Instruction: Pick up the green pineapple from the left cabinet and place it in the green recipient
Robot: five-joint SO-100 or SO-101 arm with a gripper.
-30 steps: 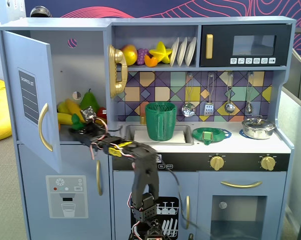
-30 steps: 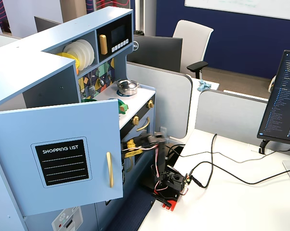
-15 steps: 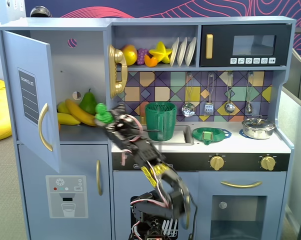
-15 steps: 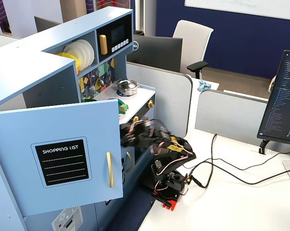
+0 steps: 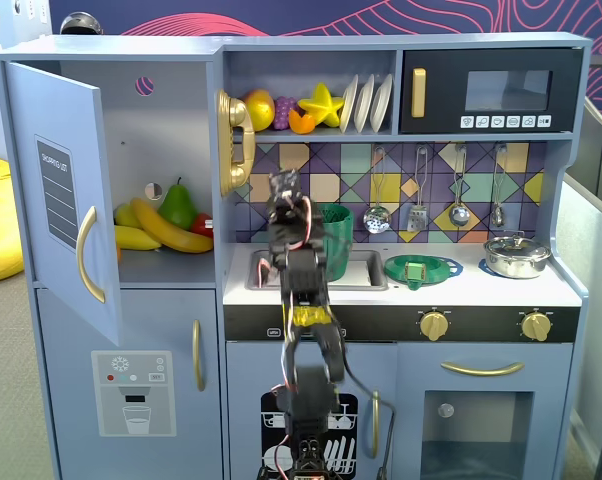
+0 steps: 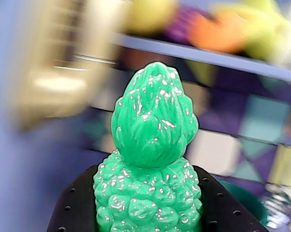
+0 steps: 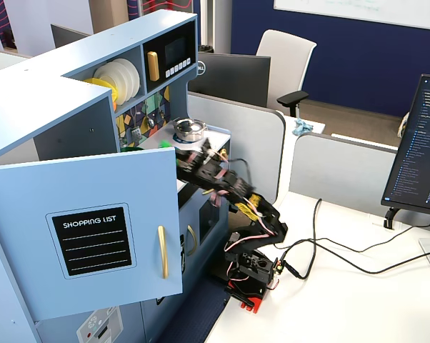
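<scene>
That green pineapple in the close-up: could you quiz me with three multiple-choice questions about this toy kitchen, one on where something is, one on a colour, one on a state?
1. Where is the green pineapple?
A. in the sink
B. between the fingers of the pincer
C. on the top shelf

2. What colour is the handle on the left cabinet door?
A. gold
B. red
C. black

3. How does that cabinet door stand?
A. shut
B. removed
C. swung open

Answers: B, the wrist view shows black fingers on both sides of the fruit; A, a curved gold handle shows in both fixed views; C, fruit inside is visible.
</scene>
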